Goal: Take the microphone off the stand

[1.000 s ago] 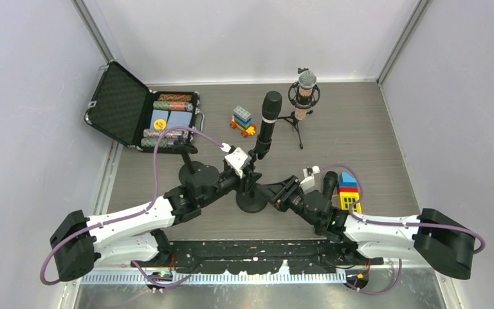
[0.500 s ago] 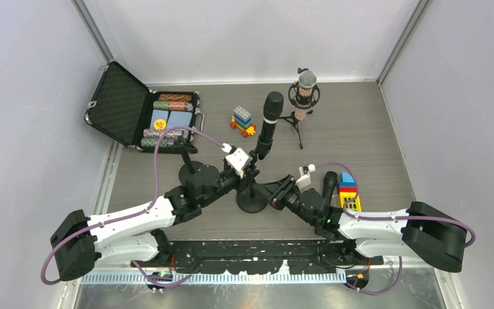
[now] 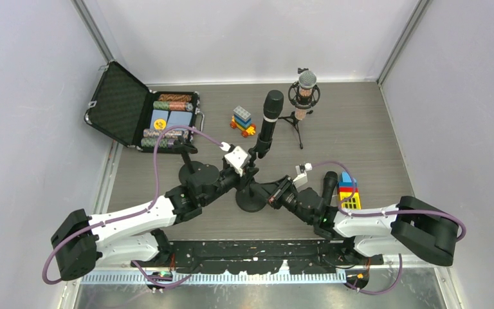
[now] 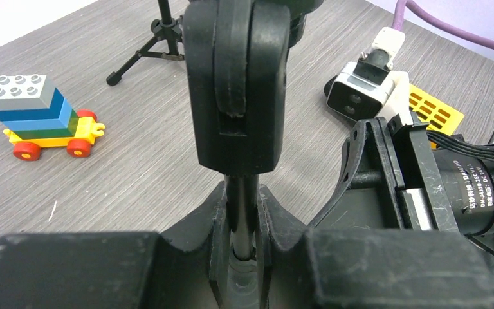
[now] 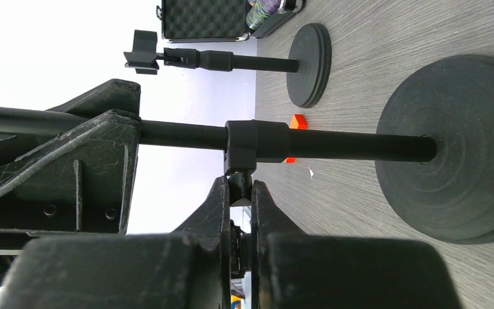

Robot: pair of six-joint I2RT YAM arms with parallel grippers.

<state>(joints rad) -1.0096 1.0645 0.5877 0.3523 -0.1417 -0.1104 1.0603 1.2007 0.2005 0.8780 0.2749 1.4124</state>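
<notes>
Grey wood-grain counter, walled in pale panels: the slim black handheld microphone sits clipped atop its black stand with round base at centre, between both arms. Under the clip, the left fingers pinch tight on the stand's thin pole; the right fingers are clamped on the small knob below the pole's collar.

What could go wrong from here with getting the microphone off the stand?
1. The left gripper is shut on the stand pole, the right gripper on its collar knob. Nothing holds the microphone; loosening the knob may drop it.
2. Pulling could tip the round base.
</notes>
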